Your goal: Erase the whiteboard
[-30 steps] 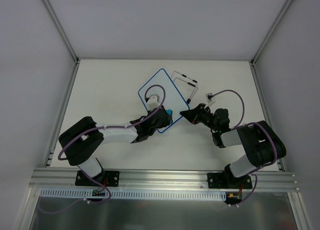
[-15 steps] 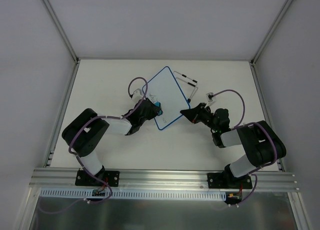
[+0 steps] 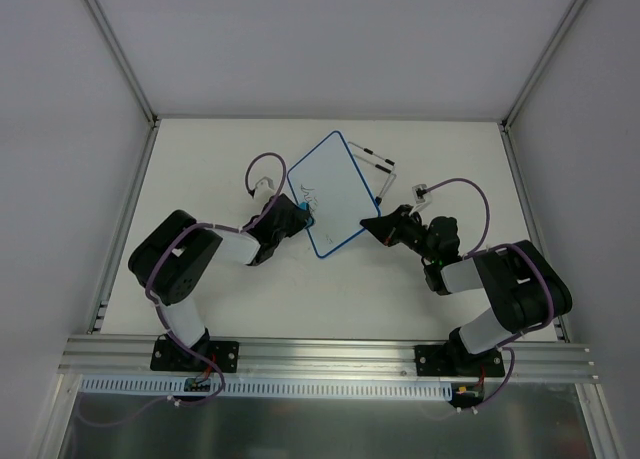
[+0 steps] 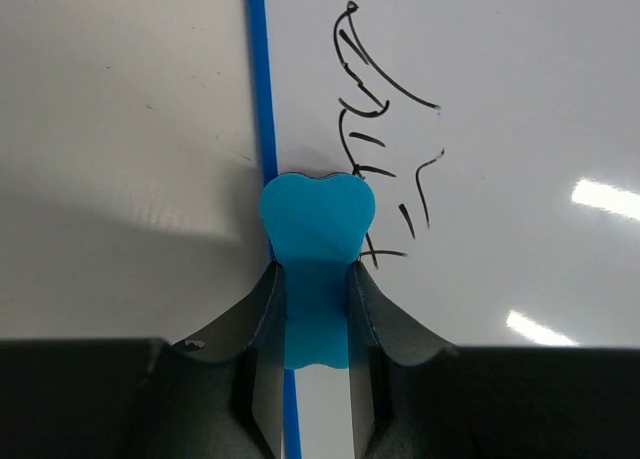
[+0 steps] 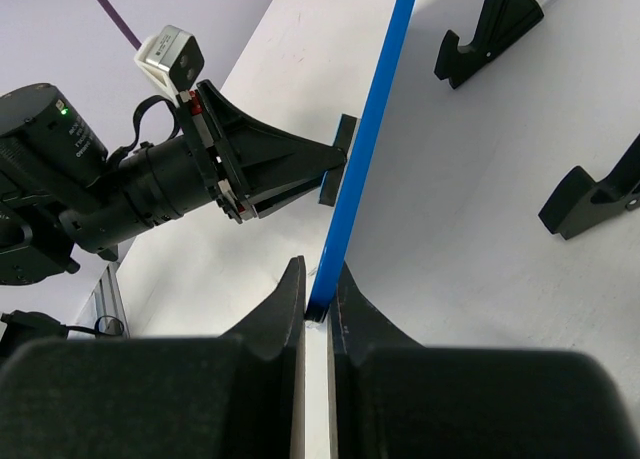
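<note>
Whiteboard (image 4: 520, 99) with scribbles (image 4: 372, 139) beside eraser (image 4: 316, 219)

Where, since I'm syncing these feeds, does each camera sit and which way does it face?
Top external: above and behind the bases, looking down on the table; both arms meet at the whiteboard.
Left wrist: on the left arm, looking along its jaws, which pinch a blue eraser at the board's edge.
Right wrist: on the right arm, looking along its jaws clamped on the board's blue edge; the left arm shows opposite.
Shared: all three show the whiteboard.
</note>
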